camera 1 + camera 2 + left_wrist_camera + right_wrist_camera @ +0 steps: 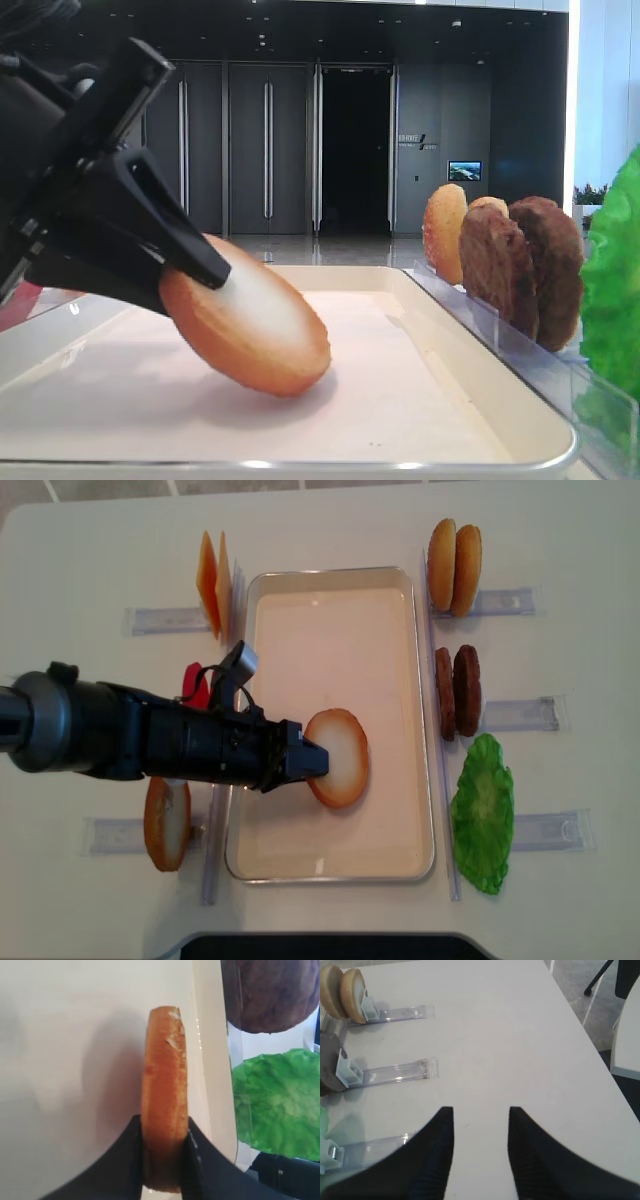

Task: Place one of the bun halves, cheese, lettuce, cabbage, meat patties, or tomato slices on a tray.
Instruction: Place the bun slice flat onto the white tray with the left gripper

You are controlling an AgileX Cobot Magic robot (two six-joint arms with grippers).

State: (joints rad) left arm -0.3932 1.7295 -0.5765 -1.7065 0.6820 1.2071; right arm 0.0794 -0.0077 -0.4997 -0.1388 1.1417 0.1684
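The cream-white tray (330, 865), glossy-rimmed and round-cornered, is being occupied beneath and ahead of the left gripper (312, 761), whose black jaws are being pressed onto the two faces of a bun half (340, 757); the bun is being held tilted over the tray's middle, and in the low exterior view its lower edge seems to be resting on the tray floor. Beyond the tray's far rim from this gripper, a frilly green lettuce leaf (483, 813) is being shown, with two rough, dark brown meat patties (458, 691) and two more golden bun halves (454, 553) being propped on edge in clear plastic racks (520, 714). Behind the gripper, beside its arm, another bun half (167, 822) is being kept in a rack, and red tomato slices (195, 685) are being partly hidden by the arm; thin orange cheese slices (212, 583) are being stood near the tray's corner. The bun's crumbly golden rim is being revealed by the left wrist and exterior views; its pale, smooth face is being shown by the exterior views. The right gripper (481, 1132) is being held spread and empty above the bare white table (510, 1040), apart from everything.
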